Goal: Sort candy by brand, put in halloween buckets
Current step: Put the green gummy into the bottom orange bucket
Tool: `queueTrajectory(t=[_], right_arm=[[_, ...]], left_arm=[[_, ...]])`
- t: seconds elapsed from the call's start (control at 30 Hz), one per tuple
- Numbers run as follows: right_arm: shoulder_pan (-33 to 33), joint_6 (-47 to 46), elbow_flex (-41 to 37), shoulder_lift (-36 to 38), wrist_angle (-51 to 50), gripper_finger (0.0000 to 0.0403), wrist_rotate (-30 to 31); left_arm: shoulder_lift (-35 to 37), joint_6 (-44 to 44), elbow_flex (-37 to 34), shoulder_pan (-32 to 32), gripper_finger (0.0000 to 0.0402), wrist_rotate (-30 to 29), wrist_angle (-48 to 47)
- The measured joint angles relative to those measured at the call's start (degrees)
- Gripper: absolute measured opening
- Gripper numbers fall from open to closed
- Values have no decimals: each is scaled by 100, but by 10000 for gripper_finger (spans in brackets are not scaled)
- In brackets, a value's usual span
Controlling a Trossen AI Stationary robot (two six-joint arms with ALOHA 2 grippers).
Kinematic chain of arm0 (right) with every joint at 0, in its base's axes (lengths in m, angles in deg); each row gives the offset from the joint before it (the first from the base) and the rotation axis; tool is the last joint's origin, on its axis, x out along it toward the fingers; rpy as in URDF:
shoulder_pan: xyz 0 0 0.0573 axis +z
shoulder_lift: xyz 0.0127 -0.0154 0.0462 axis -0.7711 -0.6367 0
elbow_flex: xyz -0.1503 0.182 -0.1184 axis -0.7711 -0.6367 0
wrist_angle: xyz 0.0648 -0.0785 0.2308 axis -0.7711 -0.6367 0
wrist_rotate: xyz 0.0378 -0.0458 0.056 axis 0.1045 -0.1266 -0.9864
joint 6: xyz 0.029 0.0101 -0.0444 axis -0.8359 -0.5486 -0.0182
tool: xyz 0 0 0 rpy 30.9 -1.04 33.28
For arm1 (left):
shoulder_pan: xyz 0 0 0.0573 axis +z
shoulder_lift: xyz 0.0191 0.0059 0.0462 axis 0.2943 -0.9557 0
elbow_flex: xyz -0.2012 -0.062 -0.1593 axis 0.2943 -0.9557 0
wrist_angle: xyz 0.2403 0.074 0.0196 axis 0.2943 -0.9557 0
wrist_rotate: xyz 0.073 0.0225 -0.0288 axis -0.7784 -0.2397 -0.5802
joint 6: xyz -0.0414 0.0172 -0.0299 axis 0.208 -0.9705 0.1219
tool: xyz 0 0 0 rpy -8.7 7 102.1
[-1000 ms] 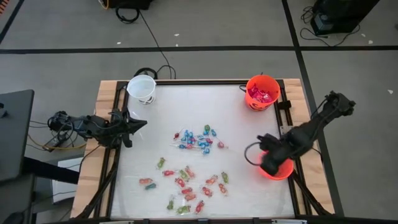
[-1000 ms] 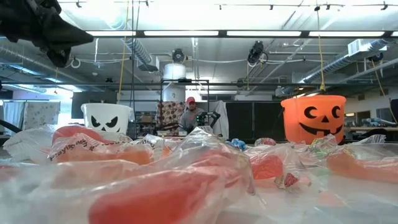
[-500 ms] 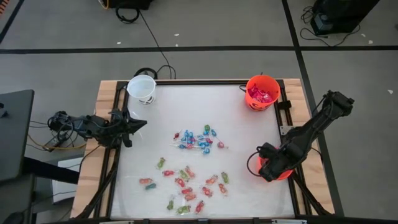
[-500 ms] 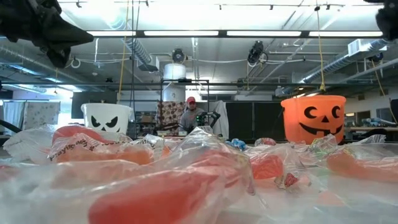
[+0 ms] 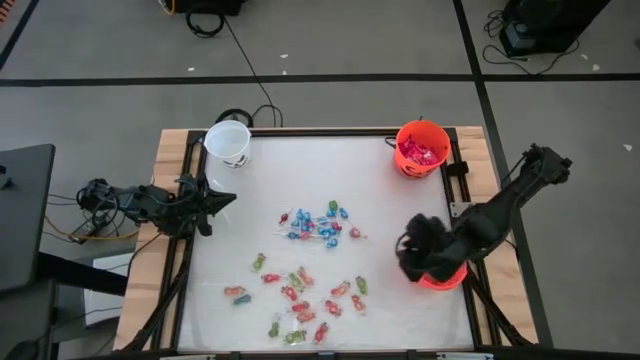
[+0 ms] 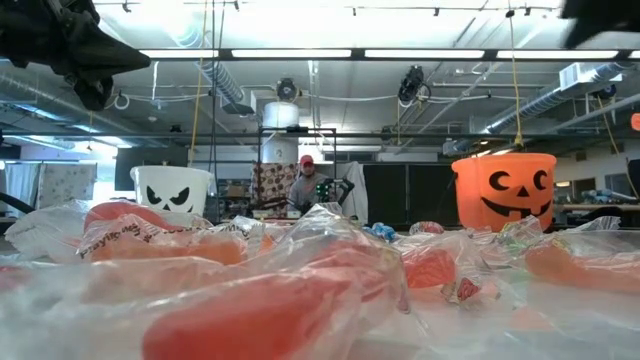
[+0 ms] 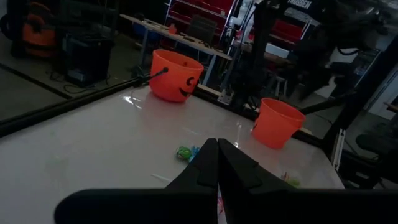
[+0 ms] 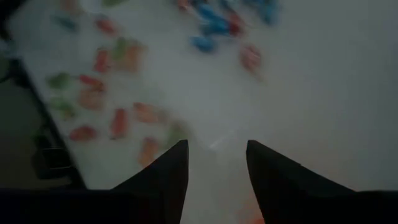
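In the high view the white tabletop fills the centre of the frame. The left pincer sits at its left edge, closed to a point and holding nothing; the left wrist view shows its two fingers pressed together. The right pincer hangs at the lower right of the frame, over the inner rim of an orange bucket by the tabletop's right edge. In the right wrist view its fingers stand apart with nothing between them.

A second orange bucket stands at the upper right corner of the tabletop, with red packets inside. A white bucket stands at the upper left corner. In the low view the white bucket shows a dark face at left, and an orange bucket with a jack-o'-lantern face stands at right.

Loose candy lies in two groups: blue-and-red twists near the centre, and green, orange and pink pieces toward the lower edge. A person shows in the room beyond the tabletop.
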Motion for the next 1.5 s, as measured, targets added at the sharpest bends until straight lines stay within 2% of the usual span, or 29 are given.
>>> queueTrajectory(t=[0.2, 0.57, 0.77, 0.87, 1.0, 1.13, 1.17, 1.33, 1.5], right_arm=[[-694, 1285, -15, -916, 1289, 170, -611], [-903, 1976, -20, -2571, 2793, 171, -1745], [-908, 1937, -20, -3173, 2741, 171, -1839], [-979, 1989, -20, -3445, 2779, 168, -2108], [-1076, 2086, 9, -3650, 2761, 130, -2532], [-1152, 2111, -25, -3492, 2667, 33, -2607], [-1160, 2120, -31, -3373, 2631, 20, -2595], [-1160, 1819, -15, -2336, 2134, 11, -2249], [-954, 1236, -17, -1135, 906, 11, -1879]], left_arm=[[0, 2, 1, 0, 8, 0, 0], [0, 13, 1, 0, 8, 0, 2], [1, 151, 0, 1, 8, 1, 0], [1, 157, 1, 1, 8, 0, -2], [0, 157, -1, 0, 8, 0, -2], [0, 157, 1, 0, 8, 0, -2], [0, 157, -1, 0, 8, 2, -2], [0, 149, 0, 0, 8, 0, -2], [0, 144, 0, 0, 8, 0, -4]])
